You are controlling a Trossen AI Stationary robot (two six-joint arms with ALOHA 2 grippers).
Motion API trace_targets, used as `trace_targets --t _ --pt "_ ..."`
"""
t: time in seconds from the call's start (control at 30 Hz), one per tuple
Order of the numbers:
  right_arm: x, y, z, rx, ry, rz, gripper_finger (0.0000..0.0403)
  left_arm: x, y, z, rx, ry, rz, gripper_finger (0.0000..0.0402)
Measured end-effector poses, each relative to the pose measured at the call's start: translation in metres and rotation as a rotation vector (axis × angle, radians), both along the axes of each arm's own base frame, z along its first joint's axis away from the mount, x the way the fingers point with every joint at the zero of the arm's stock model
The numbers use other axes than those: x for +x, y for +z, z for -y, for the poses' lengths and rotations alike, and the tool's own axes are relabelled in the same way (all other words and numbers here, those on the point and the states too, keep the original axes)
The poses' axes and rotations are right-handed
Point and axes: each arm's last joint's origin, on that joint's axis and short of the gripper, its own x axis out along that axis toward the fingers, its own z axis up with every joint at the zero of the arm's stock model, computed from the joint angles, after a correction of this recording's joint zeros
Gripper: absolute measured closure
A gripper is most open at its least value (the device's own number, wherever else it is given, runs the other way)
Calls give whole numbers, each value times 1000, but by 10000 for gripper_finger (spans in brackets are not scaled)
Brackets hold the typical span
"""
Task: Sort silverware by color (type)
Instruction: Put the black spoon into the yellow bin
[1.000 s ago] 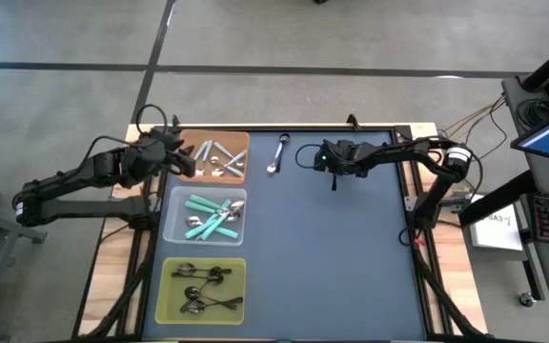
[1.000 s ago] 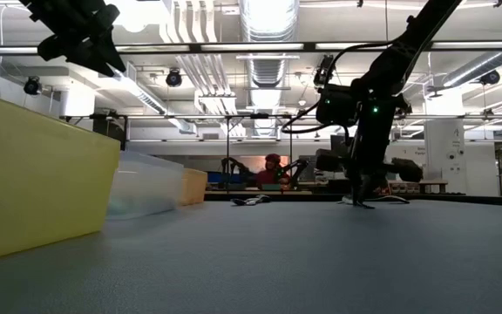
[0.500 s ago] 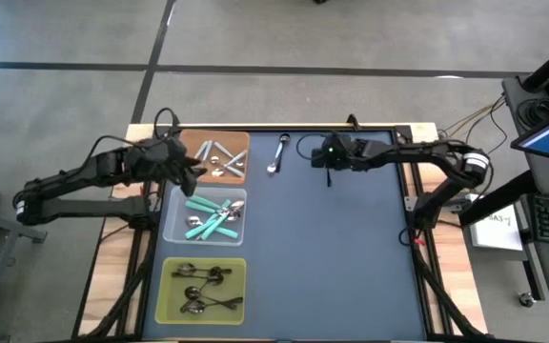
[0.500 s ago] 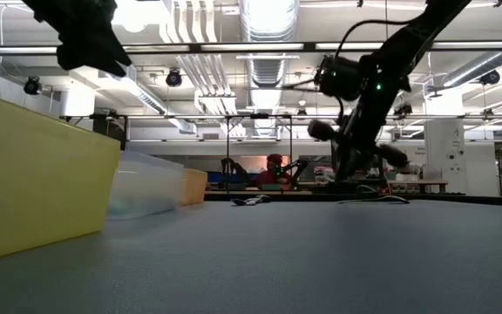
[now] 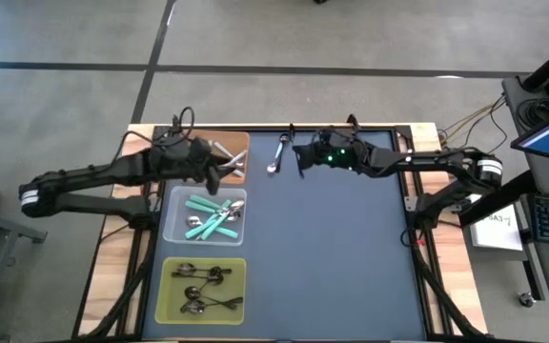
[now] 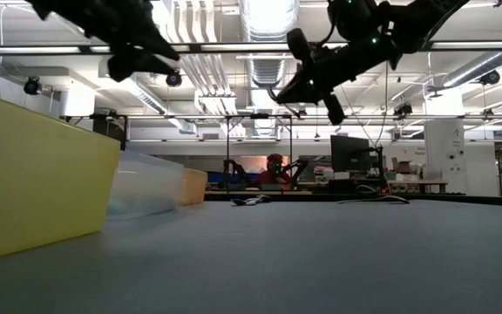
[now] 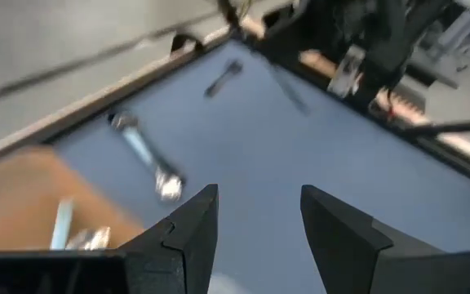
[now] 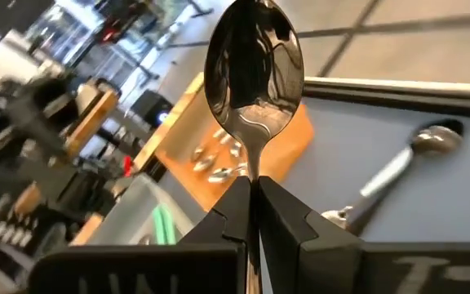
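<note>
My right gripper [image 5: 303, 158] [image 8: 255, 184] hangs above the table's far middle, shut on a dark shiny spoon [image 8: 255, 65]. A silver spoon [image 5: 277, 152] [image 7: 145, 155] lies flat on the blue mat just to its left. My left gripper [image 5: 222, 171] [image 7: 255, 220] is open and holds nothing, hovering over the right edge of the orange tray [image 5: 191, 143], which holds silver spoons. The clear tray [image 5: 172, 217] holds teal-handled spoons, and the yellow-green tray [image 5: 165, 286] holds dark spoons. My right gripper pinches the spoon's neck [image 8: 255, 167] just behind the bowl between its two fingers [image 8: 280, 208]; the rest of the handle sticks out on their other side. The fingers lie nearly level, pointing toward the table's left, across the spoon. The bowl sticks out beside the fingertips, lifted clear of the table.
The three trays stand in a column along the table's left side. The mat's middle and right [image 5: 351, 257] are bare. A wooden frame [image 5: 417, 129] runs round the mat, with cables at the far right. A person shows far behind the table in the low view.
My right gripper has risen from the mat with the dark spoon, tipped from pointing down to nearly level, and gone toward the table's left. The spoon is lifted clear now. My left gripper has moved toward the table's right across the orange tray, staying open.
</note>
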Motion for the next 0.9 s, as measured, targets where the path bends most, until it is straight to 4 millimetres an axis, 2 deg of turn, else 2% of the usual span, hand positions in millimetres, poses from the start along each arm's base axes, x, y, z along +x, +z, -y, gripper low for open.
trace_targets --t 0.37,0.67,0.9 --pt "12 5 -33 -207 161 -20 394 47 -18 -12 92 -87 19 244" --pt "13 7 -37 -325 213 -44 394 77 -26 -21 135 -114 138 244" --pt "13 7 -37 -388 232 -68 394 91 -31 -25 157 -108 204 244"
